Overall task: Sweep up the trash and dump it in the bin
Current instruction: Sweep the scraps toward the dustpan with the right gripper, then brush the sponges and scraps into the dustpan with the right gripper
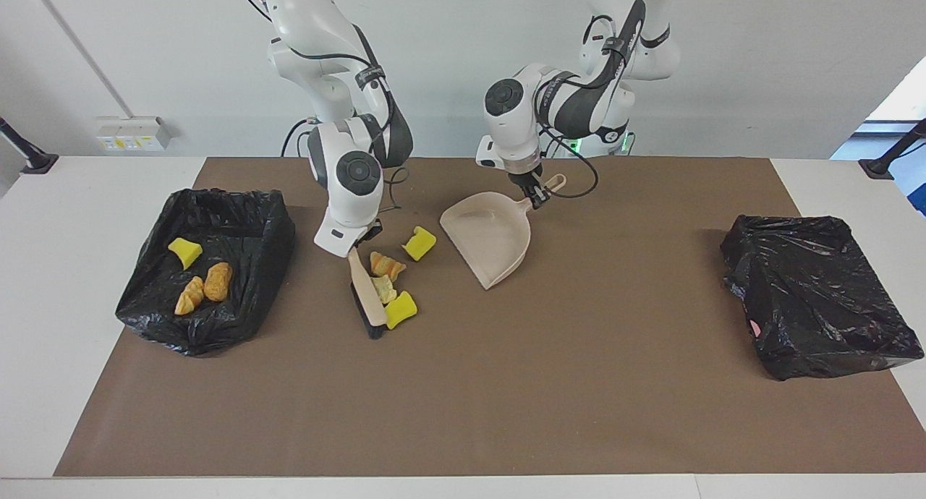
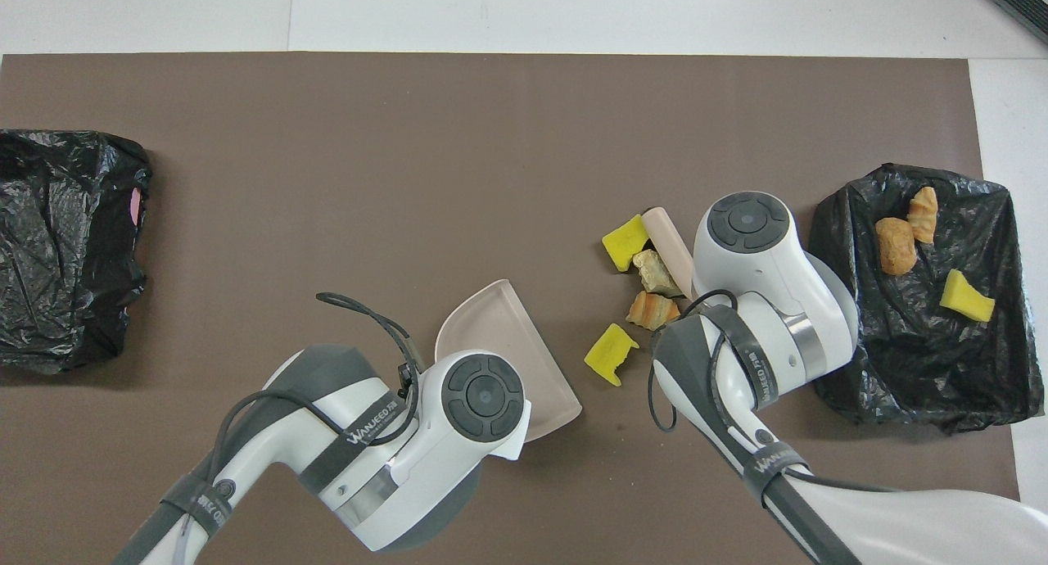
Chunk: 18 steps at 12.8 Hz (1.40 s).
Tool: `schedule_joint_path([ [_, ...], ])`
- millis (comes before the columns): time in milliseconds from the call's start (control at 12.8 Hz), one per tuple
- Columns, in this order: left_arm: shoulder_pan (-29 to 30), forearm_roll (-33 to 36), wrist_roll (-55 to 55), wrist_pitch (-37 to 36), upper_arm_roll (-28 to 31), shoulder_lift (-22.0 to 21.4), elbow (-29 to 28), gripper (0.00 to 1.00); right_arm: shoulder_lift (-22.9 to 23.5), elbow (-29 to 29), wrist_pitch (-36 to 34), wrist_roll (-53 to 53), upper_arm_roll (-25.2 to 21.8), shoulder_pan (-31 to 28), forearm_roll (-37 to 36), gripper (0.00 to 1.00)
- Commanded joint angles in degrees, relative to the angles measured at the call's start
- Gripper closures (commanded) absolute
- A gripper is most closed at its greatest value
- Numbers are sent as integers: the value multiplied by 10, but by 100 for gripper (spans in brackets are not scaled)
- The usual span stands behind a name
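Note:
My right gripper (image 1: 355, 244) is shut on the handle of a beige brush (image 1: 367, 296). The brush slants down to the mat, its bristles against a yellow sponge piece (image 1: 400, 309). A tan chunk (image 1: 385, 289) and a croissant-like chunk (image 1: 385, 265) lie beside the brush, and another yellow sponge (image 1: 419, 242) lies nearer the robots. My left gripper (image 1: 537, 194) is shut on the handle of the beige dustpan (image 1: 488, 242), whose mouth faces these scraps. In the overhead view the brush (image 2: 670, 246), the scraps (image 2: 651, 309) and the dustpan (image 2: 499, 327) show; both grippers are hidden under their wrists.
A black-lined bin (image 1: 268, 220) at the right arm's end holds a yellow sponge (image 1: 185, 252) and two bread chunks (image 1: 217, 280); it also shows in the overhead view (image 2: 917, 377). A closed black bag (image 1: 817, 304) sits at the left arm's end. A brown mat (image 1: 463, 398) covers the table.

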Motion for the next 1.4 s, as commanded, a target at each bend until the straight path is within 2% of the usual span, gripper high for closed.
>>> schedule_joint_path([
  [0, 0, -29, -4, 21, -15, -32, -36, 100, -24, -30, -11, -23, 3, 14, 71, 100],
  [312, -1, -29, -4, 24, -32, -32, -58, 100, -45, -59, -48, -90, 4, 42, 186, 100],
  [779, 9, -29, -2, 25, -31, -27, -56, 100, -78, -99, -85, -87, 4, 51, 342, 100],
  [1012, 12, -28, -1, 24, -30, -25, -53, 100, -82, -97, -143, -86, 3, 38, 393, 100],
  [1324, 12, -26, 4, 24, -30, -24, -52, 100, -120, -69, -219, -62, -3, -7, 396, 100],
])
